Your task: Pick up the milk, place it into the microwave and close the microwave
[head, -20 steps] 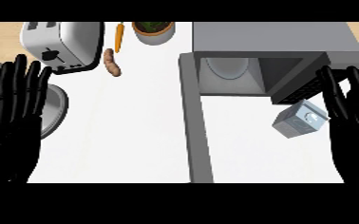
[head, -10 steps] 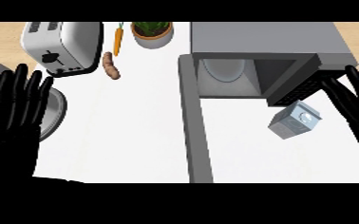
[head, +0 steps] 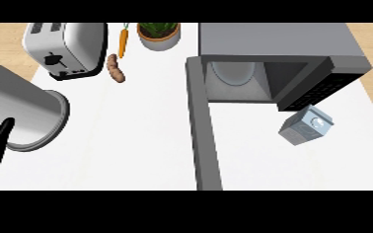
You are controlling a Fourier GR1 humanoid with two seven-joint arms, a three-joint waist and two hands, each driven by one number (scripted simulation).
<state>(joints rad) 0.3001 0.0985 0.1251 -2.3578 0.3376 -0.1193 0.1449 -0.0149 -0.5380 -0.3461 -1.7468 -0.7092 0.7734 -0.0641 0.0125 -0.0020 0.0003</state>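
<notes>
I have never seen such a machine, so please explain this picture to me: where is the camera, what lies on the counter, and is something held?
The camera sits in a humanoid robot's head and looks steeply down at a white kitchen counter. On it lie a toaster, a carrot, a sausage-shaped item, a potted plant, a paper towel roll and an open microwave. The milk lies in front of the microwave. Only a black sliver of the left hand shows; nothing is held.

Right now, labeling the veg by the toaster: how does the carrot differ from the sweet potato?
The carrot is orange, slim and tapered, lying almost straight up the view; the sweet potato is brownish, stubbier and blunt-ended, slightly slanted. The carrot sits farther back, by the potted plant; the sweet potato lies nearer. Both lie flat beside the toaster.
</notes>
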